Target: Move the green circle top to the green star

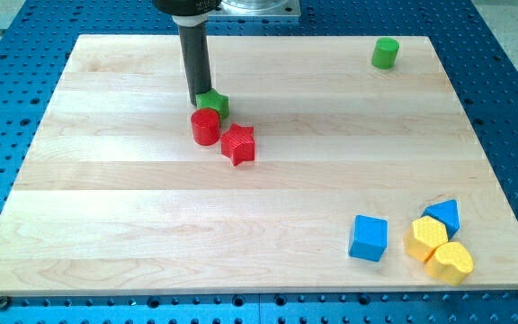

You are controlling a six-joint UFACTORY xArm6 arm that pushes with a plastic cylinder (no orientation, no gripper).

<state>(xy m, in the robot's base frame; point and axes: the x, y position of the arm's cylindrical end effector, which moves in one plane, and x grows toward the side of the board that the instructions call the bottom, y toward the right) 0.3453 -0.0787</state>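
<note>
Green circle, a short green cylinder block [386,52]: stands near the view's top right corner of the pale wooden board [106,225], well apart from its target and, by the look of it, not yet pushed toward it. Judged progress: none of the required travel is done; the whole run across the board is left.

My tip [200,99]: no fingers or jaws here, so nothing opens, closes or is held. The lower end of the dark rod rests on the board at the view's left edge of the green star block [214,103], touching or just beside it; which one cannot be told.

Arm pose: rod upright, its mount cut off at the view's top edge.

Neighbours of the star: red cylinder block [205,126] just below it, red star block [238,144] beside that, toward the view's right.

Far group, view's bottom right: blue cube block [368,238], blue triangular block [443,217], yellow hexagonal block [426,237], yellow heart-like block [451,262].

Judgement: the tip sits at the wrong block for the push and must reach the cylinder's far side.
</note>
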